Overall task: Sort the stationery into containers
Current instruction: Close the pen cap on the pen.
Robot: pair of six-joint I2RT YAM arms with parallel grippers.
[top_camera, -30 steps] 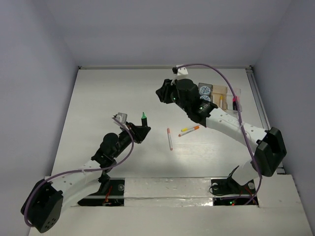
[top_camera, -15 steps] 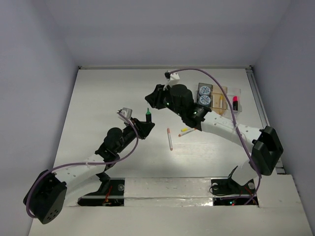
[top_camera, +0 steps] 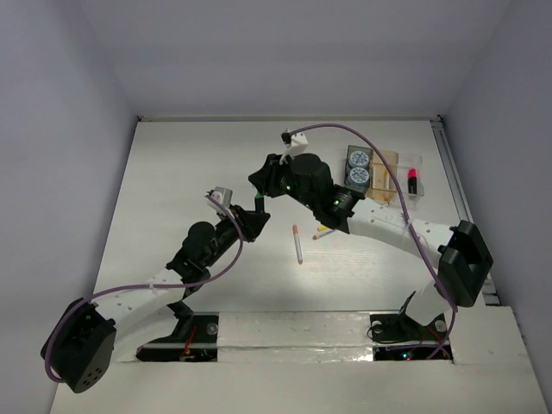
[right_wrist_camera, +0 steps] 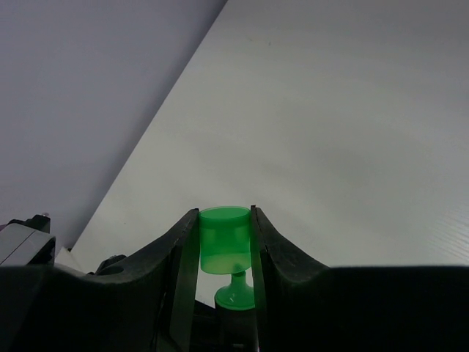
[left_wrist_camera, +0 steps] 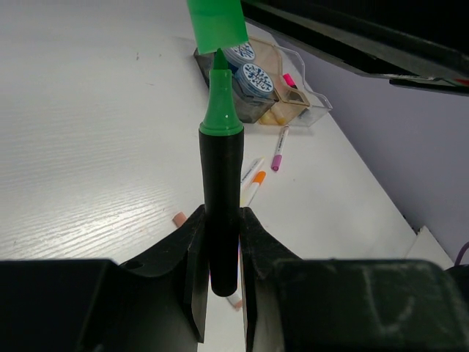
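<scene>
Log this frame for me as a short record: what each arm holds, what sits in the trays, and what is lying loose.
left fingers: shut on black highlighter, upright, green tip bare
right fingers: shut on green cap, poised at the tip, not pushed down
trays: two blue-white rolls in the dark one; pink-capped highlighter in the clear end one
lying loose: pink-white pen, orange pen, purple pen

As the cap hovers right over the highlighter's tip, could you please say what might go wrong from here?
1. The green cap in the right end effector looks slightly off-centre over the green tip of the highlighter; pressing on could bend the tip or smear ink.
2. The left end effector grips only the highlighter's lower end, so pressure might tilt it.
</scene>
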